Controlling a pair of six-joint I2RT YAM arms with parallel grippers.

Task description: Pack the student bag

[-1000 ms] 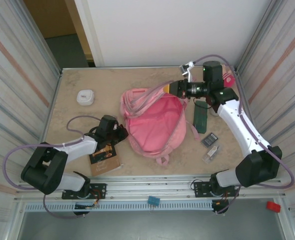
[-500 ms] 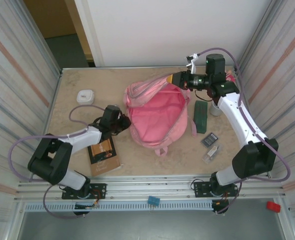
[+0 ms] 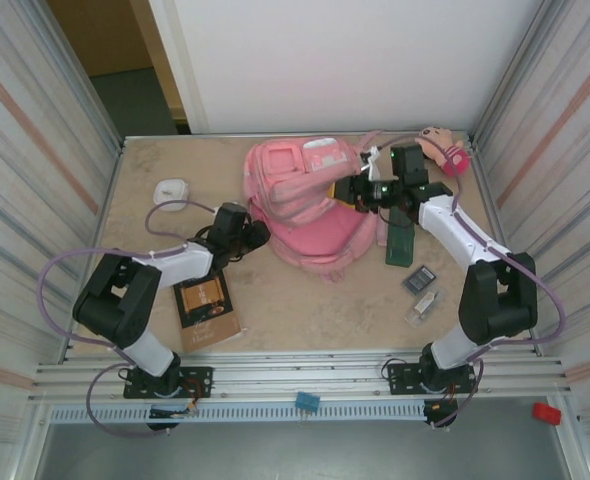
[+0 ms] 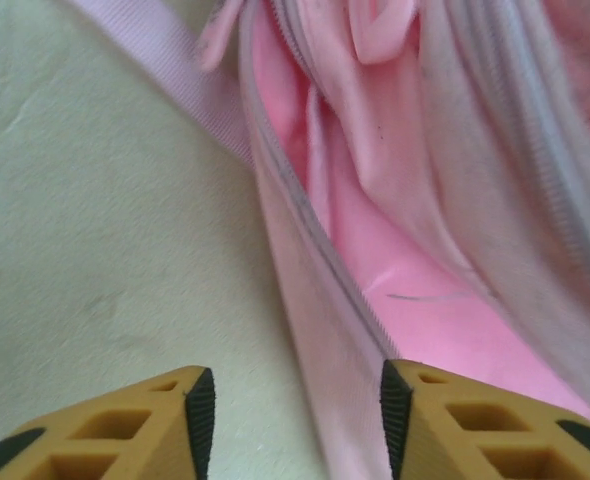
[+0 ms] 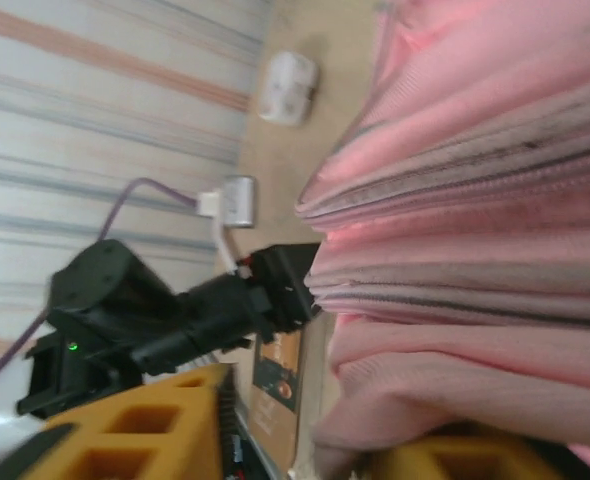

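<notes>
A mottled beige surface (image 3: 145, 290) lies between striped side walls, with a white wall behind and a doorway at the far left. The student bag (image 3: 300, 190) sits at its far middle. A second ago it lay open with the lining showing; now it is folded over, pockets up. The left claw (image 3: 260, 234) at its left edge and the right claw (image 3: 343, 190) at its right edge have both gone from closed to jaws apart.

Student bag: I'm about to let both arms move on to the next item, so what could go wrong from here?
1. The student bag lies slumped in folds, so its opening may not stay wide enough for items.
2. Its zip edge runs into the gap between the open left fingers, and fabric sits between the right fingers. Pulling away could snag and drag it.
</notes>
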